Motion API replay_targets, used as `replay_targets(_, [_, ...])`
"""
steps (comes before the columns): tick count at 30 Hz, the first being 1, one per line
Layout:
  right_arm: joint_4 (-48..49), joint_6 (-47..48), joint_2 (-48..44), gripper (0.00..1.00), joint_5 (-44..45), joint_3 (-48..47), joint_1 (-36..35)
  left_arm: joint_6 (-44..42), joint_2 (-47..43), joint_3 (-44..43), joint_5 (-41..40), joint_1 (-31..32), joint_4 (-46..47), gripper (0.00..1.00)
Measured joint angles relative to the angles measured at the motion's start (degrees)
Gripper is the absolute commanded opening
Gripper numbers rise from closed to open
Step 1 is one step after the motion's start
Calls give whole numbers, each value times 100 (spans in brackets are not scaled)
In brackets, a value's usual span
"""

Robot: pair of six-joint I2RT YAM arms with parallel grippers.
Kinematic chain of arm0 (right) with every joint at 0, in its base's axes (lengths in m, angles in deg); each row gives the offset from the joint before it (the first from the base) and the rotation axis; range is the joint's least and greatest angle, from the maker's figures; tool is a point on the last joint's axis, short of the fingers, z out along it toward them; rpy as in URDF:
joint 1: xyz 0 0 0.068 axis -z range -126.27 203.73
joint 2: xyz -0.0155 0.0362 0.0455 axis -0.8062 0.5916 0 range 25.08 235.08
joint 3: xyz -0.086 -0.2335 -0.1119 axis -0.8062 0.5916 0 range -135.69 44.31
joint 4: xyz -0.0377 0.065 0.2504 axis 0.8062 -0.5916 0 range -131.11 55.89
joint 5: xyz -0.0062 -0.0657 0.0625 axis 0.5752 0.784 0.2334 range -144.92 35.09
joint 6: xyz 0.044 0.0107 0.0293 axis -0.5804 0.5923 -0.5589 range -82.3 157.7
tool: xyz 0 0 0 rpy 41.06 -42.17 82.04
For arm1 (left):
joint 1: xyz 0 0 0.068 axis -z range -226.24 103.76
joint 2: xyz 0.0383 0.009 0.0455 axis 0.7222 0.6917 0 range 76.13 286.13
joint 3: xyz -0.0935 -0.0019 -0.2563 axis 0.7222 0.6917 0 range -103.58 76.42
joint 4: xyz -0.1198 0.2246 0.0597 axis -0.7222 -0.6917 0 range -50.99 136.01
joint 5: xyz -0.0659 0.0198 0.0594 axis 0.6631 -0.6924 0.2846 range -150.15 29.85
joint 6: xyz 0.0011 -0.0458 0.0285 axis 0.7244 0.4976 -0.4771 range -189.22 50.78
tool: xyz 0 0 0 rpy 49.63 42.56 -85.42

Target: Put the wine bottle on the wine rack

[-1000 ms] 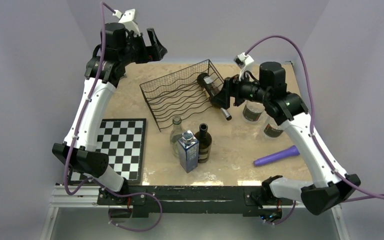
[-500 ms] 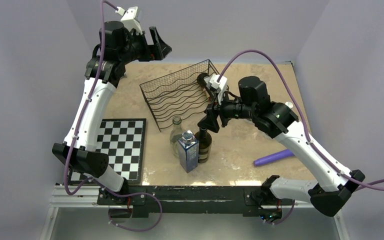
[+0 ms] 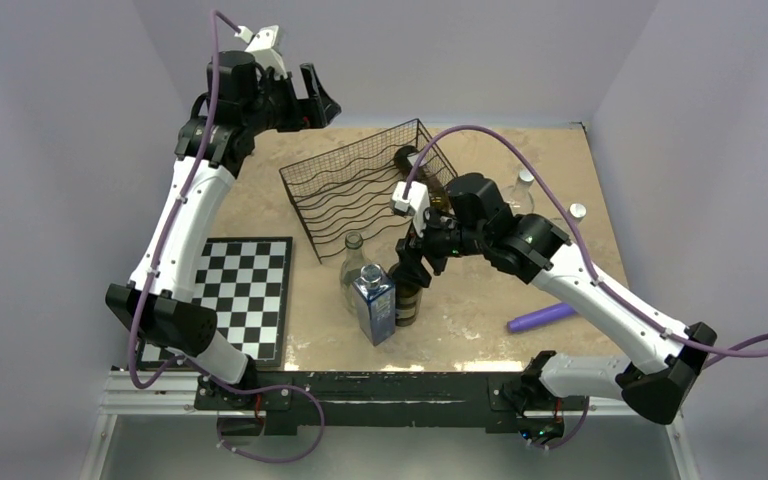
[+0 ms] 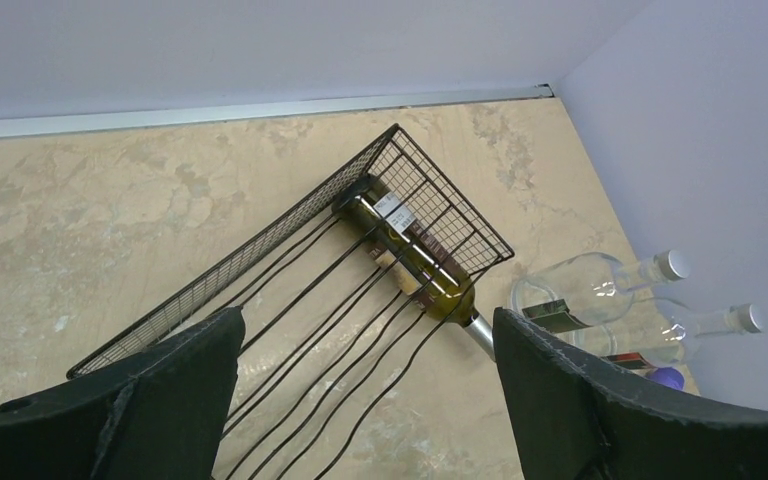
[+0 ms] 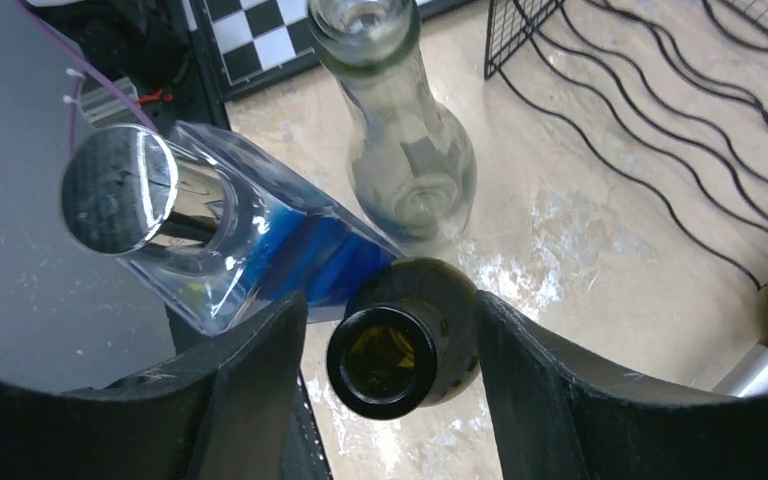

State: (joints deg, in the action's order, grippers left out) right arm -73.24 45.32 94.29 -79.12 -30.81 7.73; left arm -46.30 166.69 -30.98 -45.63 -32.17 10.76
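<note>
Wine bottle [image 5: 400, 350]: dark glass, open mouth, upright on the table [image 3: 480, 300] in front of the black wire wine rack [image 3: 355, 190], just beside one blue square bottle [image 5: 290, 250]. My right gripper [image 3: 412, 262] straddles its neck; can't tell if it's clamped. My left gripper [image 4: 365, 340] hangs wide apart, empty. One green bottle [image 4: 415, 262] lies in the rack. One upright clear bottle [image 5: 400, 150]. Two capped clear bottles [image 4: 600, 285] at far right, partly hidden.

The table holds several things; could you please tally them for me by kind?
Bottles: 6
Rack: 1
Chessboard: 1
Purple cylinder: 1
Total: 9
</note>
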Motion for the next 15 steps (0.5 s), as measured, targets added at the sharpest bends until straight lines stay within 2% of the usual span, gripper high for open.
replay_targets(9, [389, -4, 11, 59, 273, 588, -13, 4, -127, 175, -103, 0, -72, 96])
replay_targets(12, [590, -20, -20, 51, 345, 756, -13, 4, -153, 179, -116, 0, -92, 96])
replay_targets(15, [750, -24, -66, 33, 402, 857, -26, 2, -173, 179, -129, 0, -96, 96])
